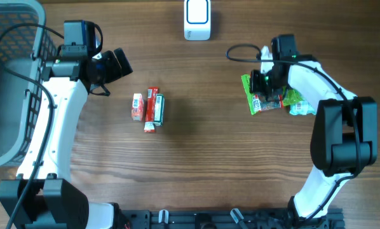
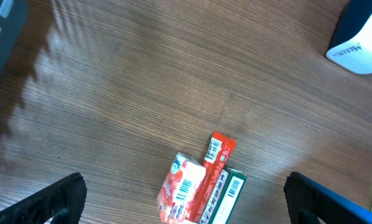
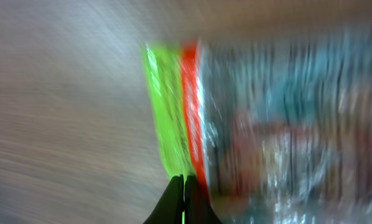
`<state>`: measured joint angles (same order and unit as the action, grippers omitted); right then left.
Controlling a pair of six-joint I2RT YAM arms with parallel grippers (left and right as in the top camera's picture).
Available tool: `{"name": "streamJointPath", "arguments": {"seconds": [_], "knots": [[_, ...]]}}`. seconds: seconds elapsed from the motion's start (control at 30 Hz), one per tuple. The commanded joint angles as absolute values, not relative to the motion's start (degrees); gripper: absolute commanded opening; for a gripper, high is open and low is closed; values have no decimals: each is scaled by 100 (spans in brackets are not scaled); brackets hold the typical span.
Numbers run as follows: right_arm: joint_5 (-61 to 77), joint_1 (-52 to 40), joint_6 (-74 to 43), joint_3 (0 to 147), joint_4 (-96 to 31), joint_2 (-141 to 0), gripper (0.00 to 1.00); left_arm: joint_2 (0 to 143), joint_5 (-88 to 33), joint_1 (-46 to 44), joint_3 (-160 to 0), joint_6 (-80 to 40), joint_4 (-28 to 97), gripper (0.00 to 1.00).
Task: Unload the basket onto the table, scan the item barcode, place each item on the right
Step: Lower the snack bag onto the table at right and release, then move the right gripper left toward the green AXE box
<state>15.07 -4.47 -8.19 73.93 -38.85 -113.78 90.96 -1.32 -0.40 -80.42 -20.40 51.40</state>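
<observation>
A green snack packet with a red strip lies at the right of the table. My right gripper is over it, and in the blurred right wrist view my right gripper is shut on the thin green edge of the packet. The white barcode scanner stands at the back centre and shows at the corner of the left wrist view as the scanner. My left gripper hovers open, holding nothing, left of a pink packet, a red tube and a green box.
A grey mesh basket fills the far left. A second crinkled green and white packet lies just right of the held one. In the left wrist view the pink packet and its neighbours lie between the wide-spread fingers.
</observation>
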Motion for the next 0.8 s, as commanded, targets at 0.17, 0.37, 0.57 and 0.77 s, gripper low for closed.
{"name": "streamJointPath", "arguments": {"seconds": [0.17,0.37,0.57,0.77], "knots": [[-2029,-395,-1258,7308,-5483,-11308,4,9083,-54,-10,-8090,-1970,5131,100],[-1186,-386,-1146,7391,-5645,-11190,4,9083,-54,-10,-8090,-1970,5131,100],[4200,-484,-491,7472,-5083,-11163,24,9083,-54,-10,-8090,-1970,5131,100],[3590,-1468,-1632,7472,-4311,-11163,28,9083,-54,-10,-8090,-1970,5131,100]]}}
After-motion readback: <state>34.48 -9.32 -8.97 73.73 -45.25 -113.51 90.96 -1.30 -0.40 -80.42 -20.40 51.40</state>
